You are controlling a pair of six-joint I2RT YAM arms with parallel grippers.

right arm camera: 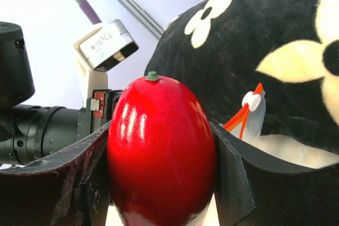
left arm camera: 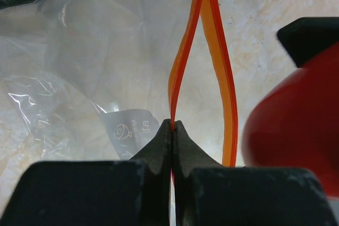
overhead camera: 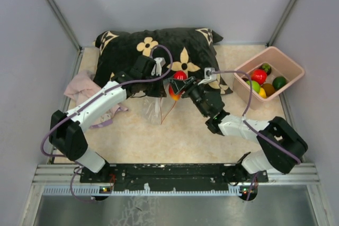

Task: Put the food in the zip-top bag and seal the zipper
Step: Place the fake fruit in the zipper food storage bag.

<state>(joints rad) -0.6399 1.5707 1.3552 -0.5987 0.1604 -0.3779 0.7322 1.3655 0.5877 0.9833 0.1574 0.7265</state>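
Observation:
My left gripper (overhead camera: 160, 72) is shut on one side of the red-orange zipper (left arm camera: 183, 72) and holds the clear zip-top bag (overhead camera: 152, 107) up above the table. In the left wrist view the jaws (left arm camera: 173, 126) pinch the near strip, and the far strip (left arm camera: 225, 78) bows away, so the mouth is open. My right gripper (overhead camera: 180, 84) is shut on a glossy red toy fruit (right arm camera: 161, 152), right beside the bag's mouth. The fruit also shows in the left wrist view (left arm camera: 296, 130). A white slider (right arm camera: 253, 100) sits on the zipper.
A pink bin (overhead camera: 288, 64) at the right holds several toy fruits, red (overhead camera: 259, 75), green (overhead camera: 279, 82) and others. A black flowered pillow (overhead camera: 159, 51) lies behind both grippers. A pink cloth (overhead camera: 79, 88) lies at the left under the left arm.

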